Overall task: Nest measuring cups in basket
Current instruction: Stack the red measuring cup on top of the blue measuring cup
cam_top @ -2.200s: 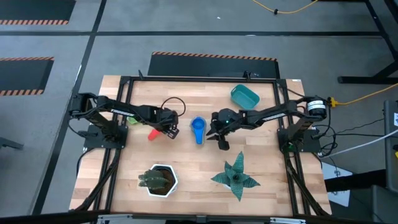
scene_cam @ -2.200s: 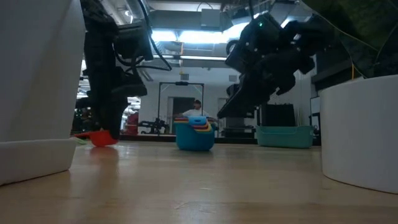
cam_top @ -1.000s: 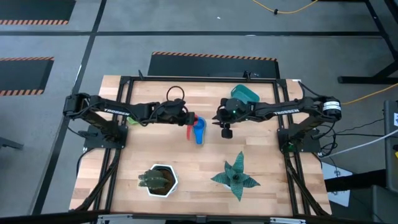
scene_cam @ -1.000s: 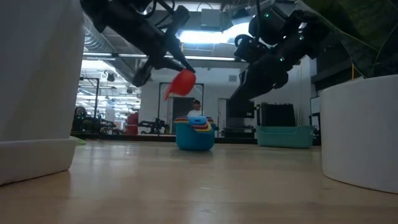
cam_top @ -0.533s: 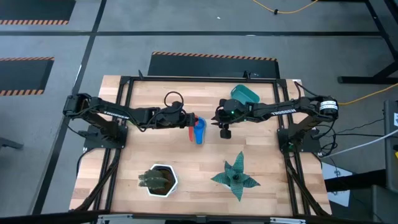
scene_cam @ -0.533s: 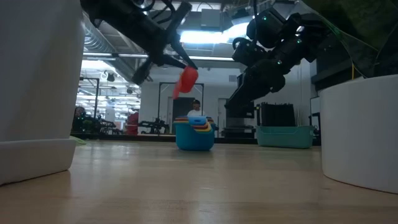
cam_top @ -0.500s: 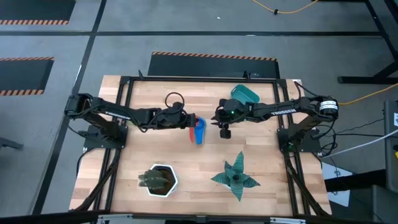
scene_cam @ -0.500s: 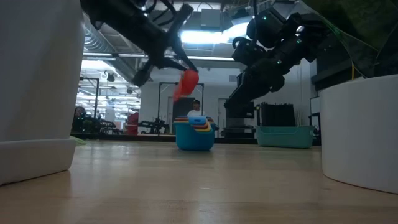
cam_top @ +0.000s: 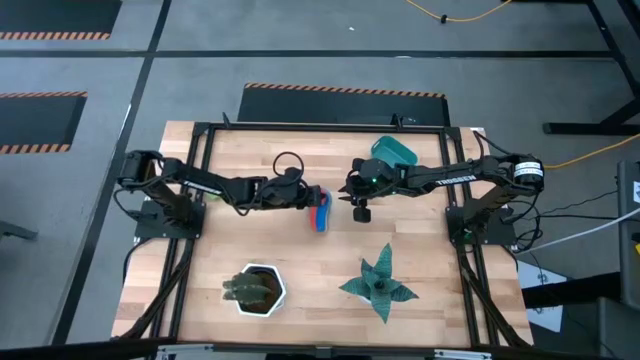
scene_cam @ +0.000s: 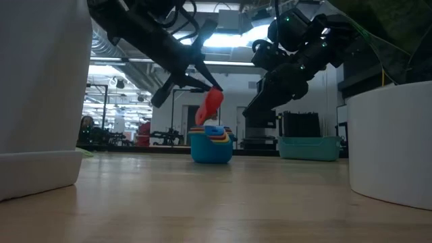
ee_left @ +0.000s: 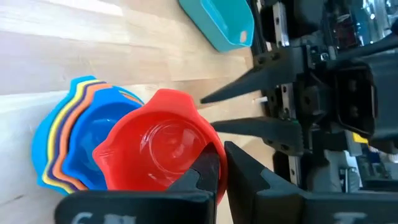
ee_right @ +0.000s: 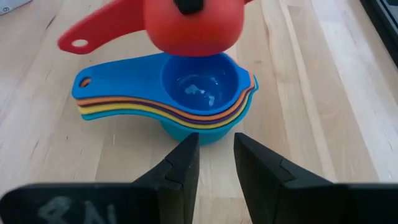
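Observation:
The red measuring cup (cam_top: 321, 196) hangs tilted in my left gripper (ee_left: 222, 167), just above a stack of nested cups (ee_right: 186, 87) with a dark blue one on top. The stack (scene_cam: 210, 146) stands on its base at mid-table. My right gripper (ee_right: 216, 152) is open, raised over the table on the right of the stack, pointing at it and touching nothing. The teal basket (cam_top: 393, 153) sits near the far right edge, behind the right arm, with nothing seen in it. My left gripper pinches the red cup's bowl wall at the rim (ee_left: 205, 163), one finger inside the bowl and one outside (ee_right: 186, 5), coming from the table's left and slanting down. The cup (scene_cam: 212, 105) is lifted clear and tipped on its side, its handle (ee_right: 93, 34) sticking out freely.
A white hexagonal pot with a dark plant (cam_top: 257, 290) and a green star-shaped plant (cam_top: 380, 285) stand near the table's near edge. Bare wood lies between them and the stack. The room beyond the far edge shows a person in the low view.
My left gripper has carried the red cup toward the table's right and up, from the table beside the stack to just above it, still shut on it. The cup has tipped further onto its side.

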`<control>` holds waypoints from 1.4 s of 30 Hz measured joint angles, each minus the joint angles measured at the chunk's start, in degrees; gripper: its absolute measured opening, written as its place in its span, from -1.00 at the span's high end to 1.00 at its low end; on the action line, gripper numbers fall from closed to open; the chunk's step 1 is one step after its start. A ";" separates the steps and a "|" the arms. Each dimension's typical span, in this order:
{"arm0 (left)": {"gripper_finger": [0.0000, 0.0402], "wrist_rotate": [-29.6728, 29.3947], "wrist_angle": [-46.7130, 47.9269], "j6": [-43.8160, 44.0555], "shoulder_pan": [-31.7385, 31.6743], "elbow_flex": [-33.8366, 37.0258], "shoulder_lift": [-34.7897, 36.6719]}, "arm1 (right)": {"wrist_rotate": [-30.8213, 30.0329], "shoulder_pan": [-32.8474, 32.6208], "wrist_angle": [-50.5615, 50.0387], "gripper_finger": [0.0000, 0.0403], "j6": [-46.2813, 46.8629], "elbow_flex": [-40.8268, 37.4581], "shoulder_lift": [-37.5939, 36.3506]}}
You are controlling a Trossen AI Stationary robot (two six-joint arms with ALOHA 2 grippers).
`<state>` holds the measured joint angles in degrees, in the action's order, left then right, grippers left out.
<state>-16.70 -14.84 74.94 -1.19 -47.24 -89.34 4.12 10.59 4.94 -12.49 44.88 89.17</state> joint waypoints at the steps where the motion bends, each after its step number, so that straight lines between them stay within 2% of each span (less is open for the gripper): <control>1: 0.95 -0.01 0.15 0.00 -0.15 0.00 0.00 | 0.00 0.02 -0.01 0.48 0.00 0.00 0.00; 14: 0.94 -0.29 2.70 0.88 -0.43 -0.05 -0.70 | 0.00 0.00 -0.02 0.48 0.00 0.00 0.00; 33: 0.57 -0.73 2.81 0.42 -0.68 -0.04 -0.70 | 0.00 0.00 -0.04 0.48 0.01 0.00 0.00; 42: 0.55 1.71 2.77 -0.33 -0.68 -0.04 -0.70 | 0.00 0.00 -0.04 0.48 0.02 0.00 -0.02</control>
<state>-14.99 -12.08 74.61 -1.87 -47.29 -90.04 4.12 10.59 4.90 -12.47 44.88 89.14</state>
